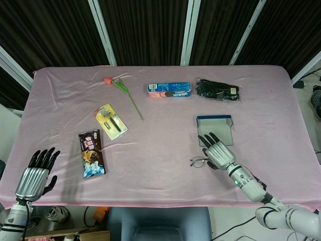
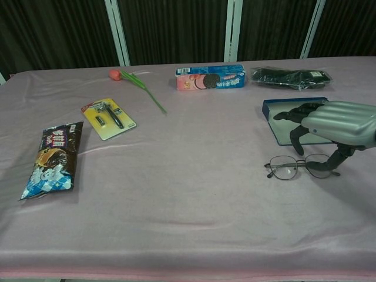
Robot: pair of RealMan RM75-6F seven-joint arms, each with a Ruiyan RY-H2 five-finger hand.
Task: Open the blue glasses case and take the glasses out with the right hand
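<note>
The blue glasses case lies flat and open on the pink cloth, its pale lining bare. Thin wire-framed glasses rest on the cloth just in front of the case, also seen in the chest view. My right hand hovers low over the right half of the glasses, fingers spread and pointing toward the case, thumb down by the right lens. It grips nothing that I can see. My left hand hovers over the near left table corner with fingers extended and nothing in it.
A blue cookie box and a black packet lie at the back. A tulip, a yellow razor pack and a dark snack bag occupy the left half.
</note>
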